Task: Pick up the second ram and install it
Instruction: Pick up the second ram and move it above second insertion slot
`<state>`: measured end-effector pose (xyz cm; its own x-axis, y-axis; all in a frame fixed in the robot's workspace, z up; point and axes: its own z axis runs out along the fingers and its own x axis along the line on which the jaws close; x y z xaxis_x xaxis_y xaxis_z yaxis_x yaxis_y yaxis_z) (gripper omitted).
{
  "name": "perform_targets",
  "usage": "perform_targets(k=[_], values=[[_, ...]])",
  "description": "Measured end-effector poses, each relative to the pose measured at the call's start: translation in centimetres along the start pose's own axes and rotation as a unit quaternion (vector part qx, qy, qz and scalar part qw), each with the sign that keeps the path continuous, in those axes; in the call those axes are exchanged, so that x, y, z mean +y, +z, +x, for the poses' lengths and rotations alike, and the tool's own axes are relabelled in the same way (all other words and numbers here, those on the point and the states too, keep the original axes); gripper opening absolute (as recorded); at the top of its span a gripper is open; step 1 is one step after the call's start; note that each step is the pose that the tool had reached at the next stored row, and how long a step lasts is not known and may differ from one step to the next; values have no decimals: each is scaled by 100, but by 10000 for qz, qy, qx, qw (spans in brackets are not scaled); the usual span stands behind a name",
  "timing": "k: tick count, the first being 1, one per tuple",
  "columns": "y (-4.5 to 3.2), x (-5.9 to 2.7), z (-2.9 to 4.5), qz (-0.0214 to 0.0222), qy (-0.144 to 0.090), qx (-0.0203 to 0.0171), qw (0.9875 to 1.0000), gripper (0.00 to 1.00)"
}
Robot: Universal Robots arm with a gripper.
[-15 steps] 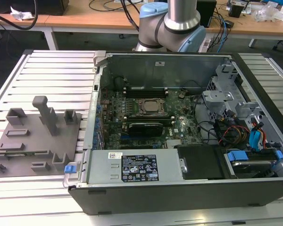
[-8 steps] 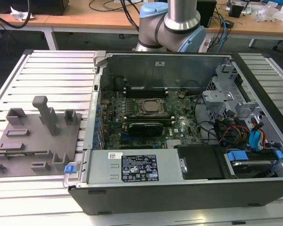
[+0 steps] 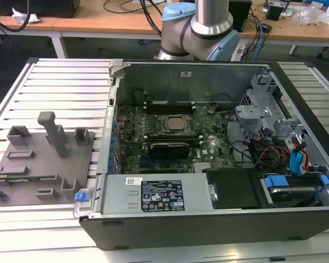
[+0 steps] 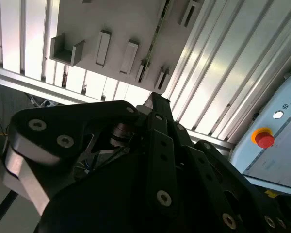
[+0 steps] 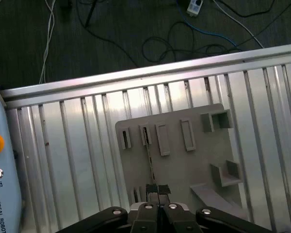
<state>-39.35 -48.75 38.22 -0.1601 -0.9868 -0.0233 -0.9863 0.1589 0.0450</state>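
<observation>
The second ram (image 5: 149,162) is a thin green stick standing on edge in a slot of the grey tray (image 5: 184,170). It also appears as a narrow strip (image 4: 153,48) in the second wrist view. My gripper (image 5: 158,189) hangs well above the tray, over the near end of the stick and not touching it. The two fingertips (image 5: 153,190) are pressed together with nothing between them, so the gripper is shut and empty. The dark gripper body (image 4: 160,160) hides part of the tray.
The grey tray (image 3: 38,170), with its slots, U-shaped holders and a tall post (image 3: 50,131), lies on a ribbed aluminium table (image 3: 66,82). To the exterior view's right stands an open computer case (image 3: 208,213) with motherboard, CPU socket (image 3: 174,124) and black memory slots (image 3: 167,104). A red emergency button (image 4: 264,139) is beside the table.
</observation>
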Motion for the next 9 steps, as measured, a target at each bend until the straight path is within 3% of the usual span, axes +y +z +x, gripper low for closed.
perform_targets(k=[5,9], values=[[0,0,0,-7,-318,14,9995,11],[0,0,0,-15,-651,29,9979,11]])
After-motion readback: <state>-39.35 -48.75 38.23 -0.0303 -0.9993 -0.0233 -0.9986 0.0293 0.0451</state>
